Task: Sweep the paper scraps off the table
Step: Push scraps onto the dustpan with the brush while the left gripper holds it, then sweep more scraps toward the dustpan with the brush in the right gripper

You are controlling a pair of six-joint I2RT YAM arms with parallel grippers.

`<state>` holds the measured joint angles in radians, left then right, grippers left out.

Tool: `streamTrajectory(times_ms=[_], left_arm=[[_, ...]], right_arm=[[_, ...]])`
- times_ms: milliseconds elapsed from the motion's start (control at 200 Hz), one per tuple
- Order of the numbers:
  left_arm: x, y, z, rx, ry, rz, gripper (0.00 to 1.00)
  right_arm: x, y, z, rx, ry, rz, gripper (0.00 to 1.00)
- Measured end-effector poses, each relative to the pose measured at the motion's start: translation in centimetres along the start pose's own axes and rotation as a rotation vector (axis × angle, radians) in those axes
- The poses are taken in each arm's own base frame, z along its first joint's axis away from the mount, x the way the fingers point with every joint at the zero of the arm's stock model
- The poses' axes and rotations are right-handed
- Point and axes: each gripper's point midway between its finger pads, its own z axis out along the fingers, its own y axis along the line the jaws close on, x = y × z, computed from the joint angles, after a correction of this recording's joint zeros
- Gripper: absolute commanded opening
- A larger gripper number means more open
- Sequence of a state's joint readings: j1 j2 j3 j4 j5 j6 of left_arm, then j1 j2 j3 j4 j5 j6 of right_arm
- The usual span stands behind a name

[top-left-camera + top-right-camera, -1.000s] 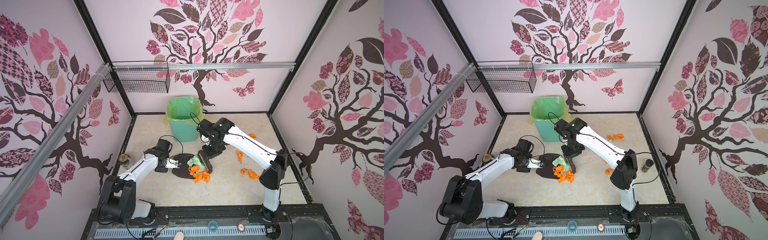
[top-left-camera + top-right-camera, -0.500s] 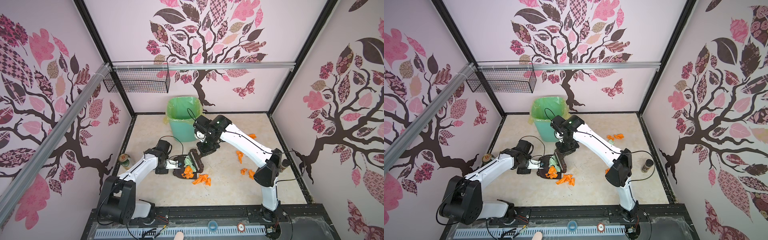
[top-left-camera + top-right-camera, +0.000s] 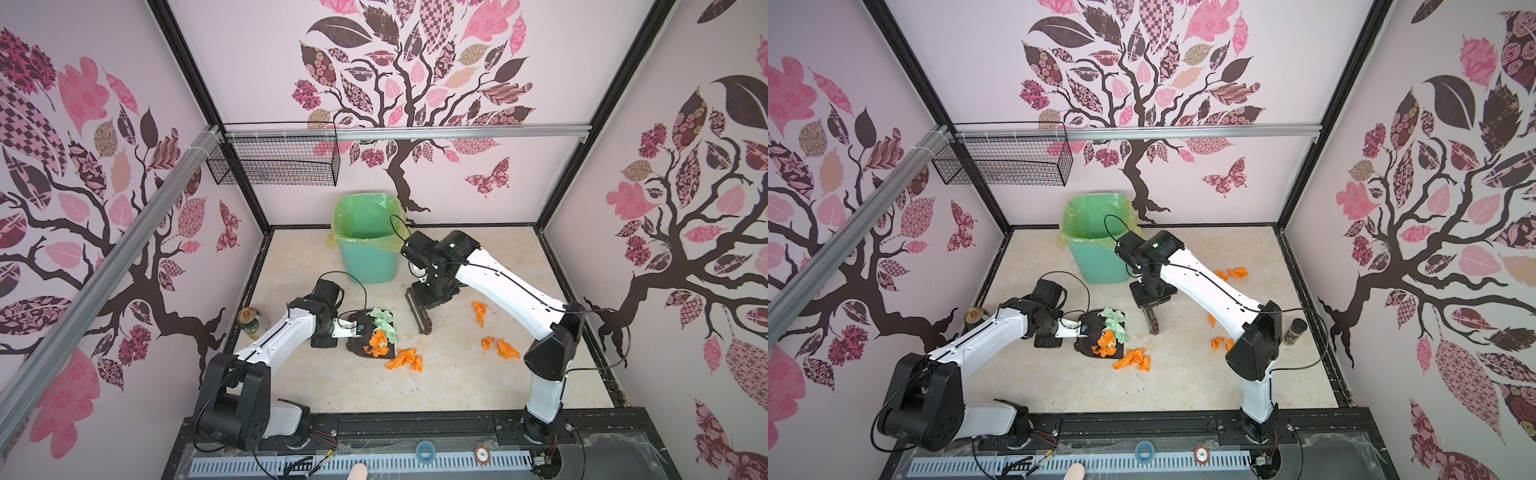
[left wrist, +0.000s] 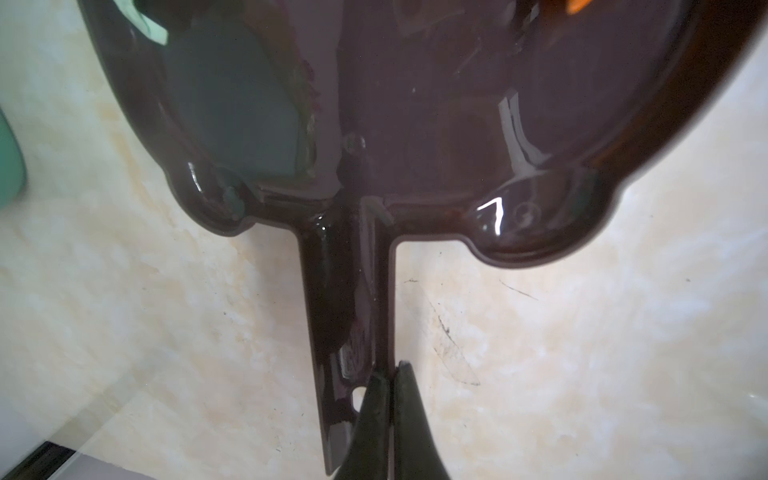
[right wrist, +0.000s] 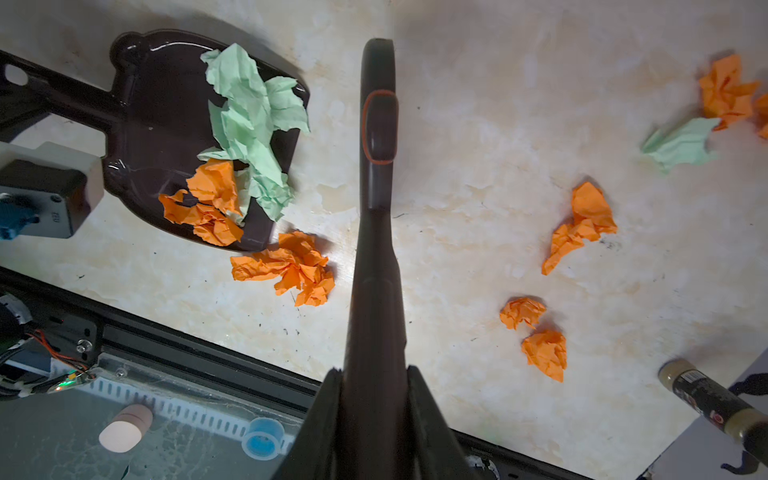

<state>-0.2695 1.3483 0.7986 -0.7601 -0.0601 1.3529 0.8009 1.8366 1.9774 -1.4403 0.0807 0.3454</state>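
Observation:
My left gripper is shut on the handle of a dark brown dustpan lying on the table. Mint green paper scraps and orange ones lie in the pan. An orange wad sits just outside its lip. My right gripper is shut on a dark brush, which is to the right of the pan and apart from it in both top views. More orange scraps and a green one lie further right.
A green bin with a yellowish liner stands behind the dustpan. A can stands by the left wall and a brown bottle by the right wall. A black rail runs along the front edge.
The brush swept left over the dustpan, pushing green and orange scraps into it, then drew back to the right. The left arm and dustpan stayed in place.

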Motion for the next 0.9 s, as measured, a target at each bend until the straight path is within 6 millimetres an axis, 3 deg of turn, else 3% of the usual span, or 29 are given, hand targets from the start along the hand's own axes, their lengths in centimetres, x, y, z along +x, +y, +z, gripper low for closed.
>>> streamTrajectory(times_ms=[215, 415, 665, 900], left_arm=[[1.9, 0.5, -0.3, -0.030, 0.014, -0.022, 0.00], [3.0, -1.0, -1.1, -0.040, 0.008, -0.013, 0.00], [2.3, -3.7, -3.0, -0.061, -0.055, 0.024, 0.00], [2.3, -6.2, -2.1, 0.006, -0.058, 0.034, 0.00]], right_arm=[[3.3, -3.3, -3.4, 0.025, -0.064, 0.065, 0.00], [6.7, -4.6, -1.8, 0.063, 0.022, 0.079, 0.00], [8.8, -4.0, 0.1, 0.042, 0.119, 0.075, 0.00], [9.8, -1.4, 0.1, 0.000, 0.138, 0.025, 0.00]])
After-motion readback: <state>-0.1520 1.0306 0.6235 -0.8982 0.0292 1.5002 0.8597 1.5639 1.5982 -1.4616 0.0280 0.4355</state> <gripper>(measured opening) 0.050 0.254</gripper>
